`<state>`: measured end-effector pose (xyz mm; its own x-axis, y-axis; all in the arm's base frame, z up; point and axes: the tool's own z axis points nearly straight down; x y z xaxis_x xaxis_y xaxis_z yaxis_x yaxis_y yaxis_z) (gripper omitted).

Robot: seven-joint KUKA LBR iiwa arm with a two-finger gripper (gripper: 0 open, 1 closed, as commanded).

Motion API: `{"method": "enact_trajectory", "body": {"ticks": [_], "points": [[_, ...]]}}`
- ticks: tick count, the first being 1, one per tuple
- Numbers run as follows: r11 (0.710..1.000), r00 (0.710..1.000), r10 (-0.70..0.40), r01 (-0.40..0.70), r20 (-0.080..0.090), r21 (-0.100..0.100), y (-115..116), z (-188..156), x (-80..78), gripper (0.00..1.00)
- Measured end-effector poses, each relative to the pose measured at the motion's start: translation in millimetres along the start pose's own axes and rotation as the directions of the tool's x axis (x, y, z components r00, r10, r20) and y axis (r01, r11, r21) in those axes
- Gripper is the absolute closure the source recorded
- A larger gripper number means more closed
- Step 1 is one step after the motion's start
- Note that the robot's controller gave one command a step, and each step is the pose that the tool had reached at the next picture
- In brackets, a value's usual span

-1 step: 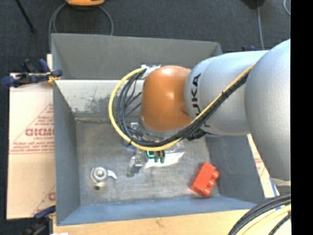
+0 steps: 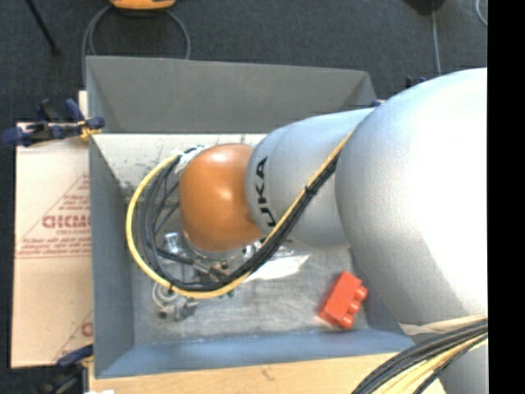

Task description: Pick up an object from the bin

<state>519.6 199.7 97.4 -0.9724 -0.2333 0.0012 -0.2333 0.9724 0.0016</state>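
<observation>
Because the big grey arm (image 2: 394,195) reaches in from the right and covers most of the grey metal bin (image 2: 221,97), little of the floor can be seen. Its rounded orange cover (image 2: 213,195) sits over the left half of the bin, with a yellow cable (image 2: 135,212) looping out from it close to the left wall. Below the cover, low over the near-left part of the floor, is the gripper (image 2: 176,302). It is tangled in dark cabling, and I cannot tell whether it is released or clenched, or whether anything sits in it.

The one loose thing plainly in view is a red toy brick (image 2: 343,300), lying on the floor at the near right, close to the near wall and well apart from the gripper.

As I judge it, the main risk is a grasp that closes on nothing, since no object can be made out beneath the tool. The cable loop could also rub or catch on the left wall if the wrist shifts that way. The brick's place by the wall leaves little room to straddle it, so a try there might only push it into the corner.
</observation>
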Motion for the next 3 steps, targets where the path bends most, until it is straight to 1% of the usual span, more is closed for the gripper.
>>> {"method": "enact_trajectory", "body": {"ticks": [1,2,3], "points": [[0.999,0.999,0.048,-0.048,0.004,0.000,-34.4,19.6,17.6,0.00],[0.999,0.999,0.048,-0.048,0.001,-0.001,-32.6,17.0,17.2,1.00],[0.999,0.999,0.050,-0.050,0.001,-0.001,-32.6,17.0,17.2,1.00]]}}
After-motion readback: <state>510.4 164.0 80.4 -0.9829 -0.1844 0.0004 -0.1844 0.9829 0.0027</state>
